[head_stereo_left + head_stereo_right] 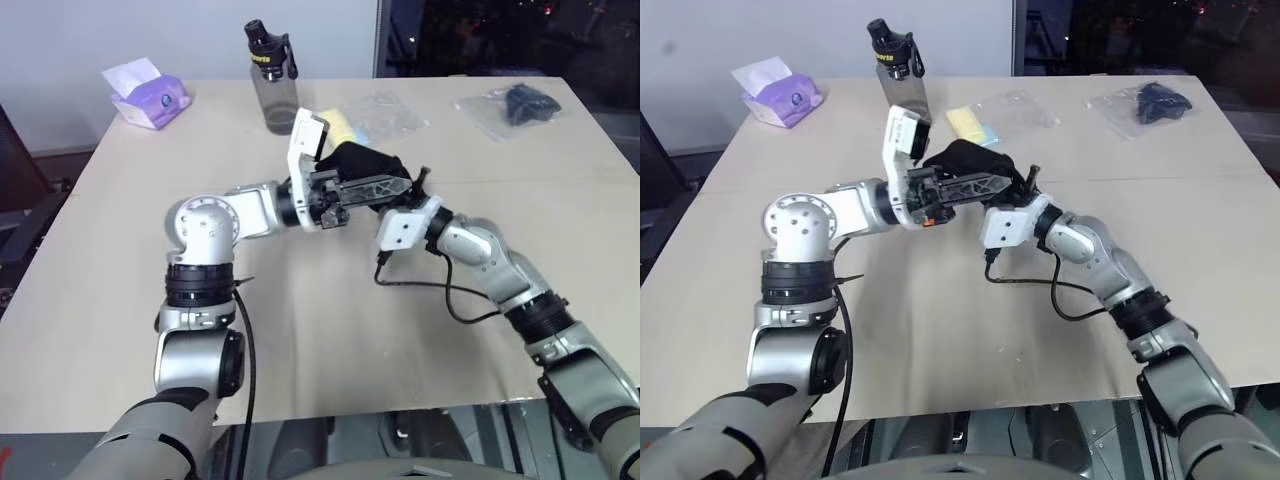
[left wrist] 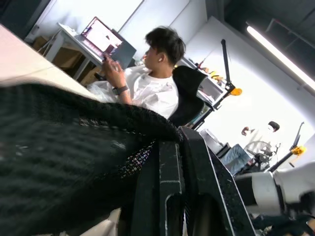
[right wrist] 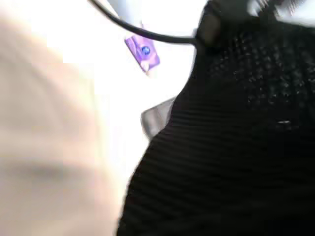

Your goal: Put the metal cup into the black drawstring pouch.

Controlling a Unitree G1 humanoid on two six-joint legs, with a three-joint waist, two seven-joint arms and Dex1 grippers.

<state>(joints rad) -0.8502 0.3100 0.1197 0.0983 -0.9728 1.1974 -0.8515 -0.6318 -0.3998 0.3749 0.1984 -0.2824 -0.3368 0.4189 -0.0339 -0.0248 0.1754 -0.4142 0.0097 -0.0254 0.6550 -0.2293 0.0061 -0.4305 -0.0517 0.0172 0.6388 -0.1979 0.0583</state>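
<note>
Pinching the black drawstring pouch (image 1: 365, 163), the left gripper (image 1: 385, 188) has its jaws pressed together on the fabric, held above the beige surface (image 1: 330, 330). The right gripper (image 1: 418, 185) sits just beside the pouch; whether its jaws are spread cannot be told. Beyond the jaws stand a grey bottle (image 1: 271, 75), a tissue pack (image 1: 146, 95) and plastic bags (image 1: 512, 106). A seated person (image 2: 152, 78) occupies the room behind.

grey bottle (image 1: 272, 80), purple tissue pack (image 1: 148, 95), 2 plastic bags (image 1: 510, 105) at table (image 1: 330, 340) far edge.
</note>
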